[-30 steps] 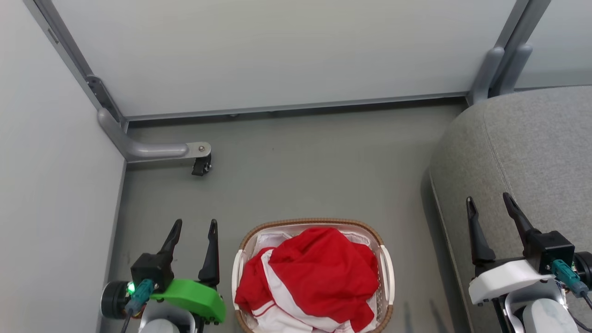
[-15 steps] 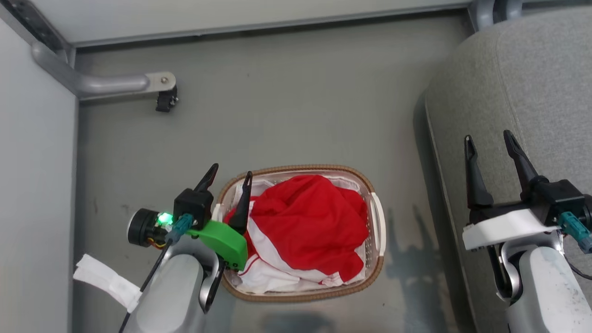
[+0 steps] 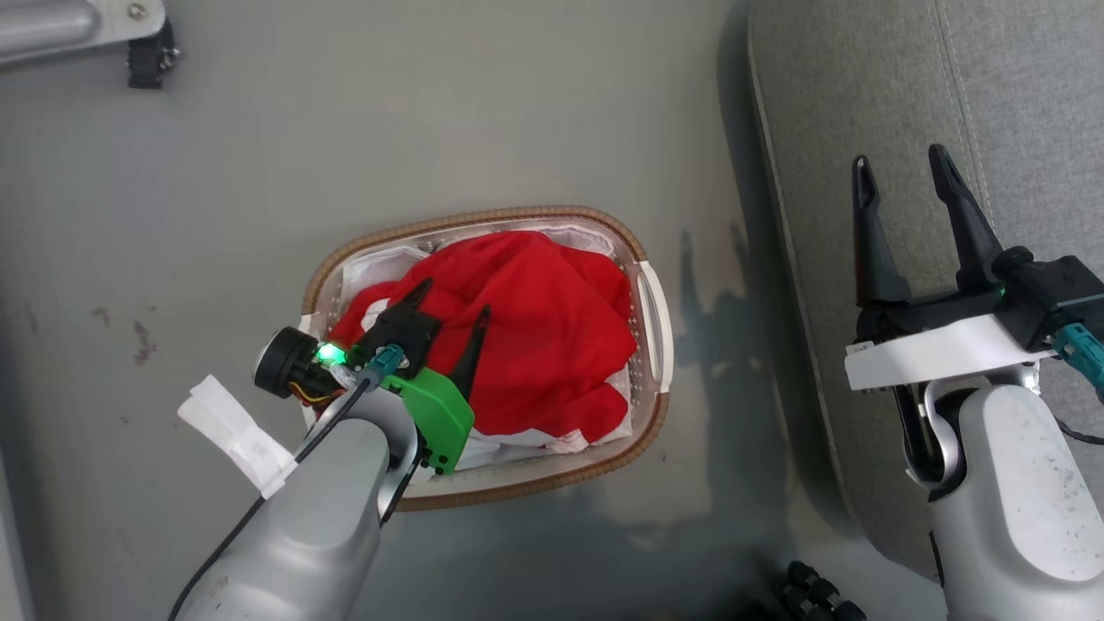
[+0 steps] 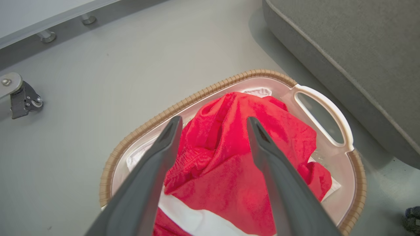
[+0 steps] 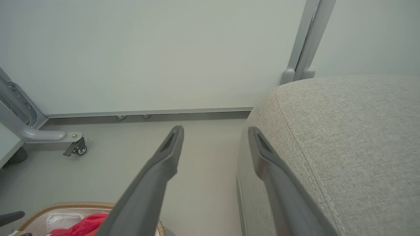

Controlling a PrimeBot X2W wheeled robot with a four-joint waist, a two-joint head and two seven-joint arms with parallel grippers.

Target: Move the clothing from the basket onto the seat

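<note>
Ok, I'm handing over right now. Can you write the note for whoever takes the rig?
Left gripper: open, poised over the clothing, nothing gripped.
Right gripper: open, empty, over the edge of the seat.
Clothing: heaped in the basket, which stands on the floor beside the seat.
Done: nothing moved over yet.
To do: grasp the clothing, lift it out, lay it on the seat.
</note>
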